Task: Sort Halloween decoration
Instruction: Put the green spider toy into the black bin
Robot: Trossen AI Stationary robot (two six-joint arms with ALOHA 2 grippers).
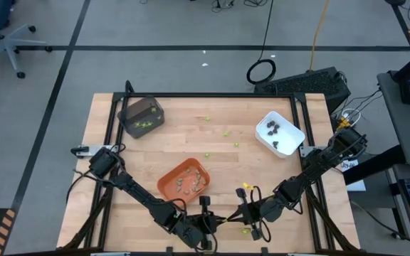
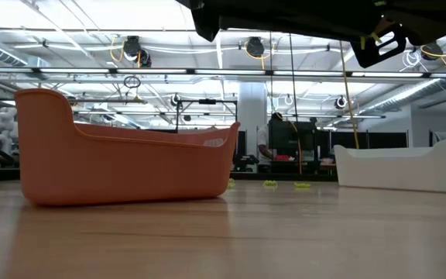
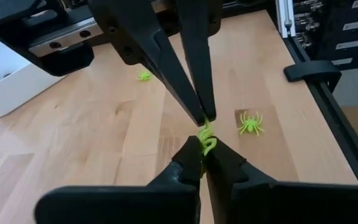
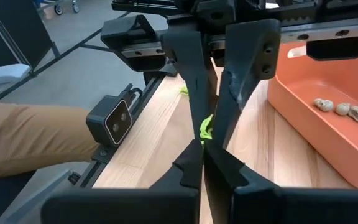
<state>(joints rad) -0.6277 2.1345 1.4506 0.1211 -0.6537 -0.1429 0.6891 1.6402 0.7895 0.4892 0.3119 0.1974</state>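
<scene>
Holding one green piece between both of my grippers — my left gripper and my right gripper are each closed on it, tip to tip, near the table's front edge. It stretches roughly level between us. The orange tray is just beside my left arm — nearer to it.

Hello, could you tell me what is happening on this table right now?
Both robot arms meet near the front edge of the table. The left tool and the right tool are both shut on one small lime-green decoration piece, as if passing it between them. Another green spider lies loose nearby. The orange tray holds tan pieces, the white tray dark ones, the dark grey tray green ones.
</scene>
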